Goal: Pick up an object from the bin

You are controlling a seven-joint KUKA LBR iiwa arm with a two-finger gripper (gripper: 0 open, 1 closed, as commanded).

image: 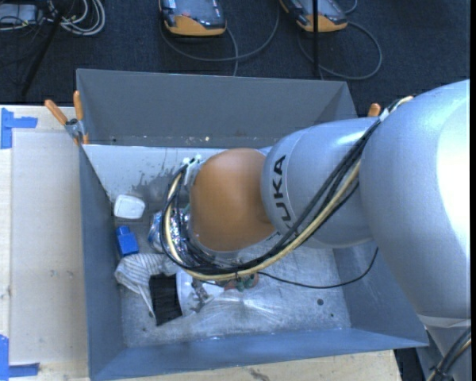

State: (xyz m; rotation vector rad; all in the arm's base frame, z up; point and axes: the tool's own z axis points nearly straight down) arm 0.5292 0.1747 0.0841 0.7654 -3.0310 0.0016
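Gripper (189, 270) low in the left half of the bin (222, 125), mostly covered from above by the arm's orange cover (226, 201) and a loop of black and yellow cables (171, 221). Cannot tell whether it is spread or pressed together, nor whether anything is in it. It sits down in a small heap on the bin floor. Nearest to it: a black brush-like piece (165, 298) lying just left of and below the tip, a crumpled pale cloth (135, 272) touching the brush on its left side, and some clear crinkled plastic (242, 302) spreading out to the right under the wrist. Which of these the gripper is over cannot be settled; the brush and the plastic lie closest. Further left, a small blue block (127, 240) near the bin's left wall, apart from the heap. Above that, a white rounded object (129, 207) resting at the foot of the sloping back-left wall. The silver arm (325, 189) comes in from the right, crossing over the right half of the bin.
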